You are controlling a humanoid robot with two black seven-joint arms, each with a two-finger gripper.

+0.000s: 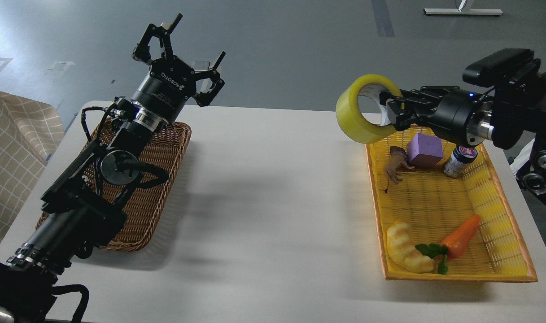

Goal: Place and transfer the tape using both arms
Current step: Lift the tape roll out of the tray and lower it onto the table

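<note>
The tape (351, 115), a wide translucent yellow roll with a pale core, hangs in the air above the far left corner of the yellow basket (506, 215). My right gripper (391, 111) is shut on its right wall, with fingers through the hole, and the arm comes in from the right. My left gripper (183, 54) is open and empty, raised above the far end of the brown wicker basket (151, 202) at the left.
The yellow basket holds a purple block (424, 150), a small jar (460, 160), a brown animal toy (395, 166), an orange carrot (462, 229) and a pale croissant toy (406, 247). White table (273, 202) lies between the baskets. A checked cloth (12, 148) is at far left.
</note>
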